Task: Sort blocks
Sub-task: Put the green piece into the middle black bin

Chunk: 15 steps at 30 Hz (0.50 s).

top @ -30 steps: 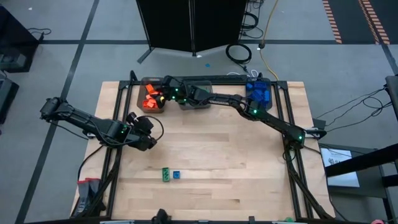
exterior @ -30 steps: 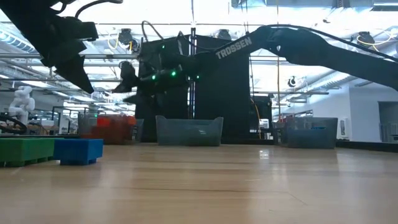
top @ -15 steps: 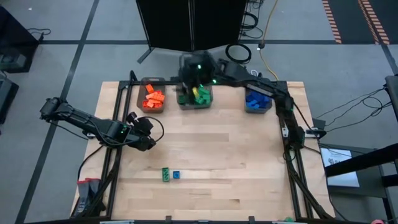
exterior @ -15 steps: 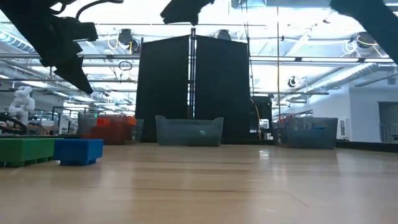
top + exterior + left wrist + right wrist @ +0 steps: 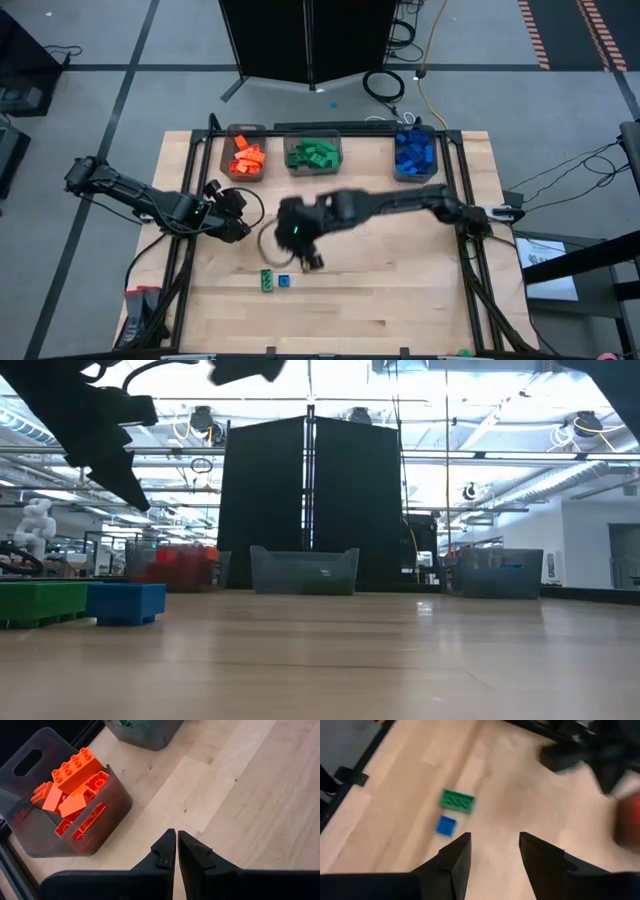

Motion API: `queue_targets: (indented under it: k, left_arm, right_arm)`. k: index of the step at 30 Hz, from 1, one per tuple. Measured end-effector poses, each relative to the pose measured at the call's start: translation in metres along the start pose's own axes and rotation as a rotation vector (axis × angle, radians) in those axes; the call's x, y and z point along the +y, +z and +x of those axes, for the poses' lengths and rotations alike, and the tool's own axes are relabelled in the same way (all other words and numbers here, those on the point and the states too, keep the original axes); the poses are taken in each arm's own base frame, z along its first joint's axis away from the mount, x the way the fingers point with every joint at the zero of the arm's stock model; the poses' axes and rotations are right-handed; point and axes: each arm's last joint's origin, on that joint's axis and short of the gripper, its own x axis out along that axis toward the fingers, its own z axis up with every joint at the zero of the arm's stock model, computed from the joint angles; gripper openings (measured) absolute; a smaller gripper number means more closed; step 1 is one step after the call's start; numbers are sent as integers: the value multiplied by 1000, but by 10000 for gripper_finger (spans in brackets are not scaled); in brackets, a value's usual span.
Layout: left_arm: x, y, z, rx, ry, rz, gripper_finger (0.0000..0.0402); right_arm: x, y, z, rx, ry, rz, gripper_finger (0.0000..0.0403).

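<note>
Two loose blocks lie flat on the table near its front: a green one (image 5: 266, 281) (image 5: 457, 800) and a smaller blue one (image 5: 284, 282) (image 5: 446, 826), side by side. They also show in the low view, green block (image 5: 40, 603) and blue block (image 5: 125, 603). My right gripper (image 5: 311, 261) (image 5: 492, 845) is open and empty, in the air just right of and behind the two blocks. My left gripper (image 5: 238, 218) (image 5: 176, 840) is shut and empty over the left part of the table, in front of the orange bin.
Three grey bins stand along the far edge: one with orange blocks (image 5: 245, 157) (image 5: 65, 795), one with green blocks (image 5: 314, 155), one with blue blocks (image 5: 413, 155). The right arm (image 5: 400, 205) stretches across the table's middle. Bare wood (image 5: 400, 290) lies at the front right.
My right gripper has swung from the orange bin, passed high over the green bin, and come toward the table's near edge, to just beside the two loose blocks. The two blocks have stayed where they were.
</note>
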Motion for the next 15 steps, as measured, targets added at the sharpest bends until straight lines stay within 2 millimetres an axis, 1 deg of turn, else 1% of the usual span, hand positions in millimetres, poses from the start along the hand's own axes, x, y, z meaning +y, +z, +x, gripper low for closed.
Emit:
queue_targets:
  k: [4, 5, 8, 12, 14, 15]
  left_arm:
    - [0, 0, 0, 3, -3, 1, 23]
    - [0, 0, 0, 7, -6, 2, 23]
    - [-1, -1, 0, 27, -25, 4, 23]
    - [-1, -2, 0, 55, -57, 4, 23]
    - [-2, -2, 0, 68, -71, 3, 23]
    - [-2, -2, 0, 76, -81, 2, 23]
  right_arm:
    - [28, 3, 45, -13, 35, -46, 166]
    - [34, 1, 59, -13, 46, -62, 170]
    - [49, -1, 89, -40, 93, -132, 185]
    - [52, 11, 101, -199, 119, -206, 212]
    - [51, 12, 111, -239, 108, -224, 225]
    - [50, 11, 119, -249, 103, -223, 232]
